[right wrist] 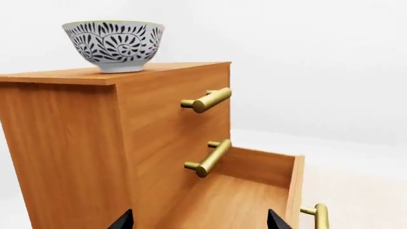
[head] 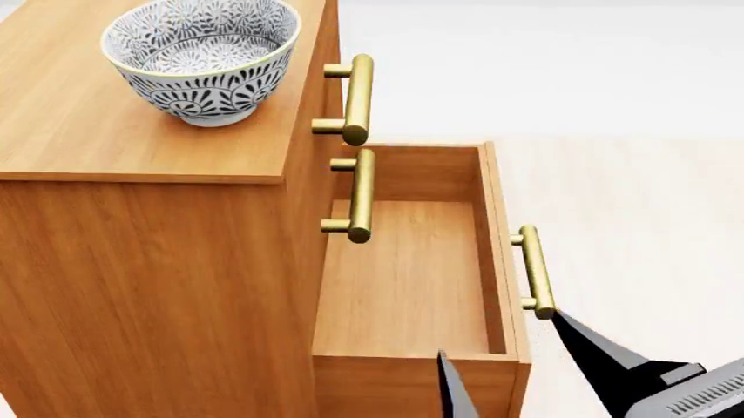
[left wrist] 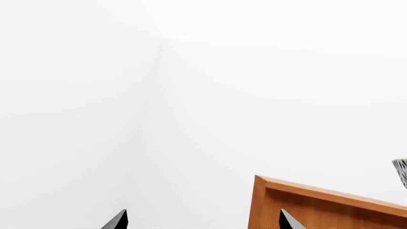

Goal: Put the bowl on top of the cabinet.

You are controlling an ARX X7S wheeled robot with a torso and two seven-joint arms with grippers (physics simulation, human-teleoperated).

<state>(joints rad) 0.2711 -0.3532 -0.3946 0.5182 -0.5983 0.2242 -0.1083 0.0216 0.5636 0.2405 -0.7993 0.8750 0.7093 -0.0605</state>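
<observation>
Right gripper [head: 500,348] hangs wide and empty over the near end of the pulled-out bottom drawer [head: 407,279], while the bowl [head: 204,57] stands upright on the cabinet [head: 152,261] top, amid white walls.

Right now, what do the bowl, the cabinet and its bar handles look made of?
The bowl looks like glazed ceramic: white, glossy, with a dark leaf pattern outside and a pale rim. The cabinet looks like orange-brown wood or wood veneer with visible grain and a satin finish. The handles look like brushed brass, a yellow metal with a soft sheen.
</observation>
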